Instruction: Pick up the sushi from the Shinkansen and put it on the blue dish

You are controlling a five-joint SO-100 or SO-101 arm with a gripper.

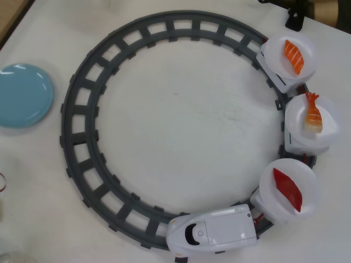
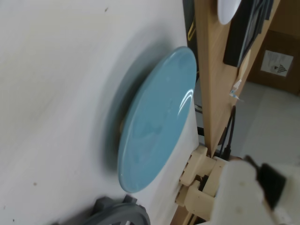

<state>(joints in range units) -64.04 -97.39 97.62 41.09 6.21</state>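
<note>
In the overhead view the white Shinkansen (image 1: 214, 230) sits at the bottom of the grey ring track (image 1: 77, 109), nose pointing left. Three round white plates trail behind it up the right side. The shrimp sushi (image 1: 312, 112) lies on the middle plate (image 1: 323, 134). The blue dish (image 1: 22, 96) rests on the table at the far left, outside the track. The wrist view shows the blue dish (image 2: 159, 122) close up, with nothing on it. A blurred white and black part (image 2: 248, 194), seemingly of my gripper, fills that view's lower right corner. Its fingers do not show. The overhead view shows no arm.
An orange striped piece (image 1: 293, 55) lies on the top plate and a dark red piece (image 1: 288, 189) on the bottom plate. A dark fixture (image 1: 293, 19) stands at the top right. In the wrist view, a wooden board (image 2: 211, 70) stands beyond the dish and a track piece (image 2: 117, 213) lies below it.
</note>
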